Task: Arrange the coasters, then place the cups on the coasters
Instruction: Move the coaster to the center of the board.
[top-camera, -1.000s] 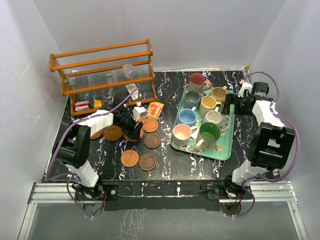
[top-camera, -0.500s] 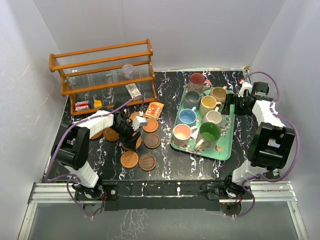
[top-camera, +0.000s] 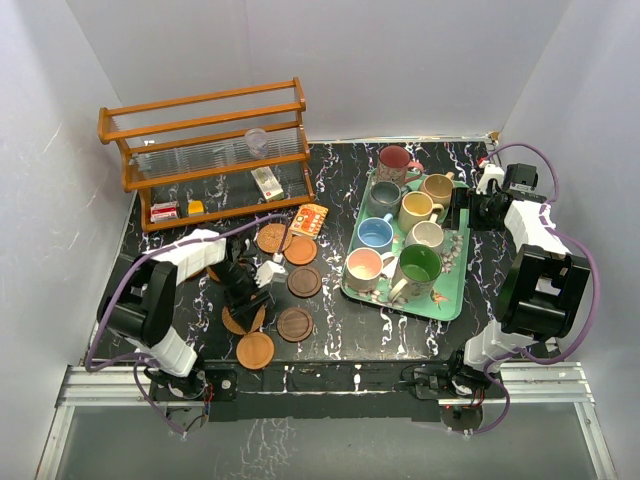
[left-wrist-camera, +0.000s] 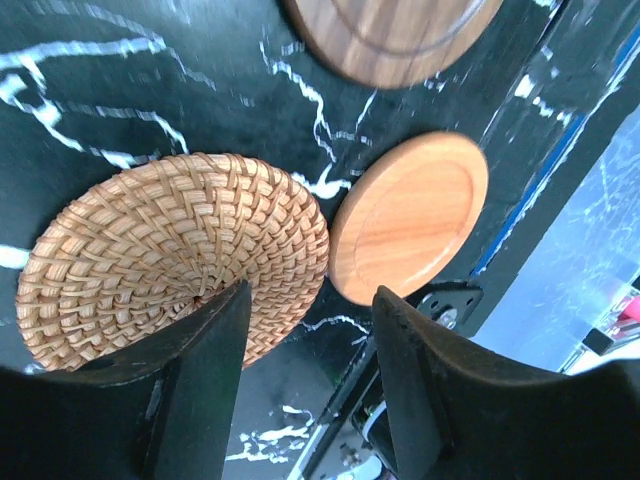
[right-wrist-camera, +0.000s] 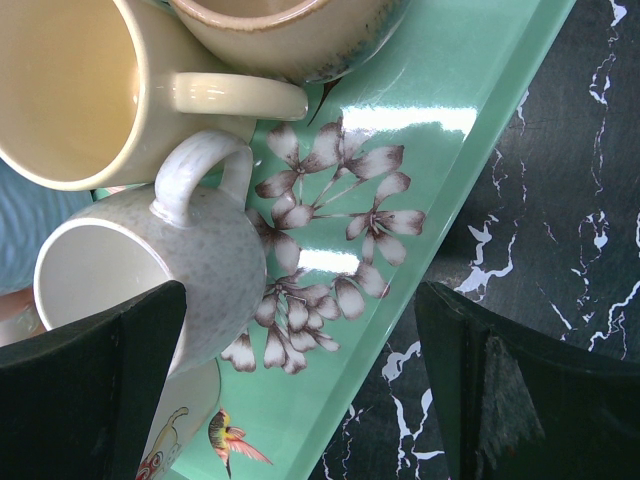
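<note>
Seen from above, my left claw (top-camera: 252, 296) hangs over the lower left of the black table (top-camera: 400, 335), its tip above a woven coaster (top-camera: 240, 322). A pale coaster (top-camera: 254, 350) lies just below that one and a dark coaster (top-camera: 295, 324) just to its right. More coasters (top-camera: 301, 250) lie farther up, toward the middle. Right of centre, eight mugs (top-camera: 418, 265) stand on a green tray (top-camera: 452, 285). None of them is on a coaster. My right claw (top-camera: 462, 210) sits at the tray's right edge.

From my left wrist, the left claw (left-wrist-camera: 312, 300) has its jaws apart with bare table showing between them, pinching nothing. The woven coaster (left-wrist-camera: 170, 260) fills the left middle, its rim at my left finger (left-wrist-camera: 195, 380); I cannot tell whether they touch. The pale coaster (left-wrist-camera: 408, 215) lies just beside it to the right.

From my right wrist, the right claw (right-wrist-camera: 300, 300) is spread wide and empty. Between its fingers lie the flowered tray (right-wrist-camera: 460, 120) and a speckled off-white mug (right-wrist-camera: 150, 270). A yellow mug (right-wrist-camera: 60, 90) sits at upper left.
</note>
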